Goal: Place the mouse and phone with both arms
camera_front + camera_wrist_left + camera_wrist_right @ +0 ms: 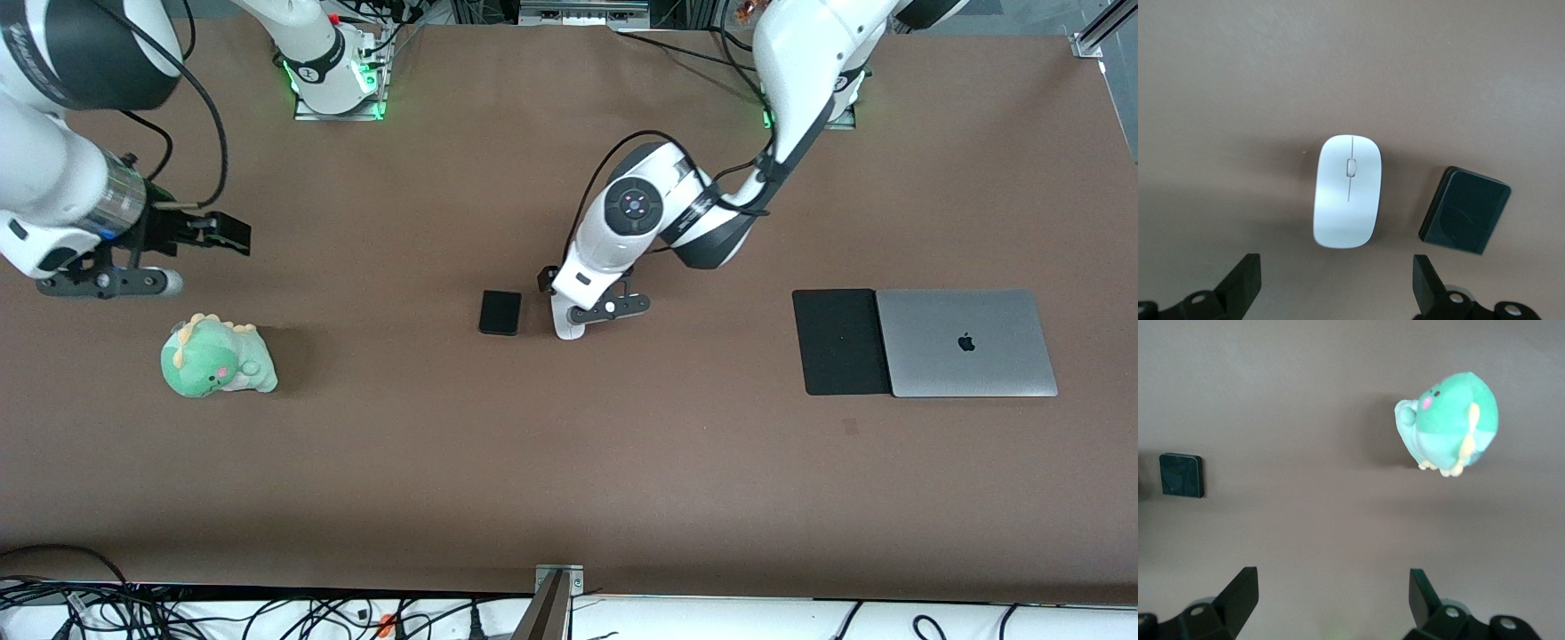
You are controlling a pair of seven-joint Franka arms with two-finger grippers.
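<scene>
Roughly at the middle of the brown table (569, 480), the small flat black rectangular phone (500, 312) lies flat, and it serves as the landmark for everything else. Just beside the phone, toward the left arm's end of the table, lies the small glossy white oval mouse (1347, 191) with a thin grey line along its middle; the two are close but apart. In the front view the mouse is partly hidden under the left arm's wrist. The left gripper (1338, 287) hangs over the mouse with its two black fingers (1245, 280) spread wide, grasping nothing.

Well apart from the phone, toward the right arm's end of the table and slightly nearer the front camera, sits a green plush dinosaur toy (216, 357) with yellow spikes. The right gripper (1331, 600) hovers over bare table near that toy, released and empty.

Toward the left arm's end, well apart from the phone, a large black rectangular mouse pad (838, 341) touches a closed silver laptop (966, 342).
</scene>
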